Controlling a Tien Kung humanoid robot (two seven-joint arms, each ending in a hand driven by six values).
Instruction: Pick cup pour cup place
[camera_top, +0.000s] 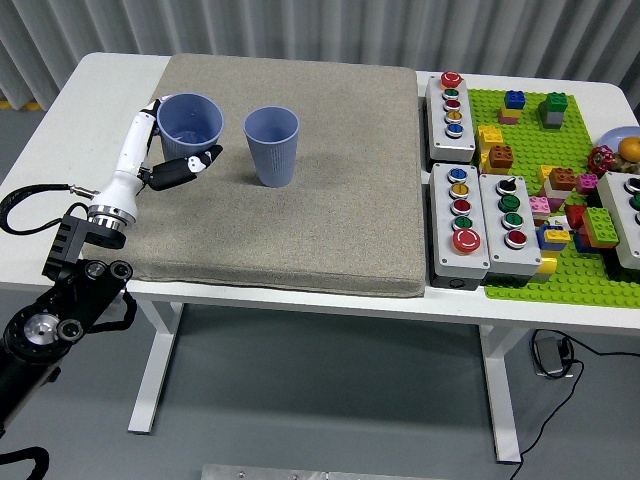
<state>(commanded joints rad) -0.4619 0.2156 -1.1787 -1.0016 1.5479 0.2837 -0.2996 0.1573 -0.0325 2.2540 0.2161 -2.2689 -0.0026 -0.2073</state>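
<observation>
Gripping the held cup (190, 122) near the counter's (90, 90) far-left corner, the left robot hand (165, 160) wraps its lower wall, apparently raised to pour into the second cup (271, 146) beside it.

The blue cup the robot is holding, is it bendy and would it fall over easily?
Probably light and a bit squashy: the blue cup looks thin-walled, and the left robot hand carries it with only a few fingers. It is tall with a narrower bottom, so a sideways bump could likely tip it.
</observation>
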